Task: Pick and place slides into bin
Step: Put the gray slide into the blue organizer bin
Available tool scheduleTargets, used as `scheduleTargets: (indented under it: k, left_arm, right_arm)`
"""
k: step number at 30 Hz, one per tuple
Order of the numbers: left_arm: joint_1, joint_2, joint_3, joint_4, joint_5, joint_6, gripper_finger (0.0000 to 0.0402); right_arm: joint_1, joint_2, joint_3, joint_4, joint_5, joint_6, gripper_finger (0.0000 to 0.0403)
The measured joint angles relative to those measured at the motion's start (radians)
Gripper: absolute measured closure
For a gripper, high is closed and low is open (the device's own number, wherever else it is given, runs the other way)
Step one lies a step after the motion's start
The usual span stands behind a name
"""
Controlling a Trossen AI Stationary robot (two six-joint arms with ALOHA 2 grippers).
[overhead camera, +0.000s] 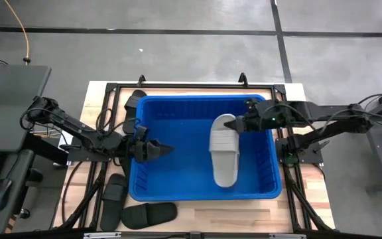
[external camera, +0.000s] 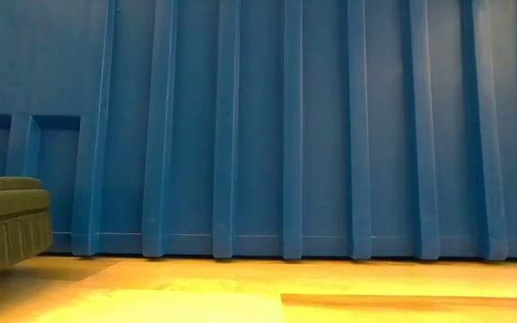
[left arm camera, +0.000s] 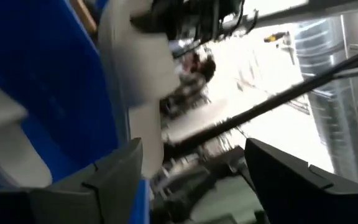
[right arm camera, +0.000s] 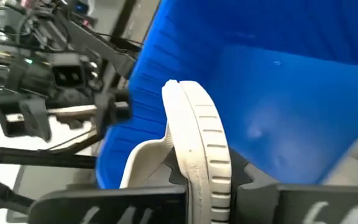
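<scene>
The blue bin [overhead camera: 178,133] stands mid-table; its ribbed wall fills the low view [external camera: 285,135]. My right gripper [overhead camera: 236,123] is over the bin's far right part, shut on a light grey slide [overhead camera: 223,131]. A second light grey slide [overhead camera: 226,171] lies on the bin floor beneath it and also shows in the left wrist view [left arm camera: 5,143]. My left gripper [overhead camera: 163,149] is open and empty inside the bin's left side, pointing right. Two black slides [overhead camera: 115,199] [overhead camera: 150,214] lie on the table at the bin's near left. My right gripper pinches the grey slide's sole [right arm camera: 199,163] between its two fingers, one on the strap side and one on the underside. The fingers come level from the table's right. The slide is held flat over the bin floor, its ribbed side [right arm camera: 213,149] toward the wrist camera.
A third black slide [overhead camera: 134,99] lies behind the bin's far left corner. The bin takes most of the table [overhead camera: 244,216]; free wood shows along the near edge. A black slide's end [external camera: 7,224] shows at the low view's left. A dark frame [overhead camera: 297,149] stands right of the bin.
</scene>
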Motion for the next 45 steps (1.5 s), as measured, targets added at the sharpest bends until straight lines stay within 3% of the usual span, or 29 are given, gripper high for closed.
scheduleTargets:
  k: [10,23,34,45]
  left_arm:
    - [0.105,-0.164,0.0,0.006,-0.011,0.189,0.0127]
    - [0.11,-0.318,0.0,0.009,-0.016,0.213,0.0127]
    - [0.109,-0.329,0.0,0.008,-0.028,0.238,0.0127]
    - [0.11,-0.328,0.0,0.008,-0.058,0.243,0.0127]
  right_arm:
    - [-0.058,0.037,0.0,-0.199,-0.058,-0.023,0.0394]
    - [-0.156,0.272,0.0,-0.195,-0.161,-0.028,0.0394]
    - [-0.185,0.438,0.0,-0.147,-0.209,-0.072,0.0396]
    - [-0.231,0.455,0.0,-0.139,-0.186,-0.105,0.0396]
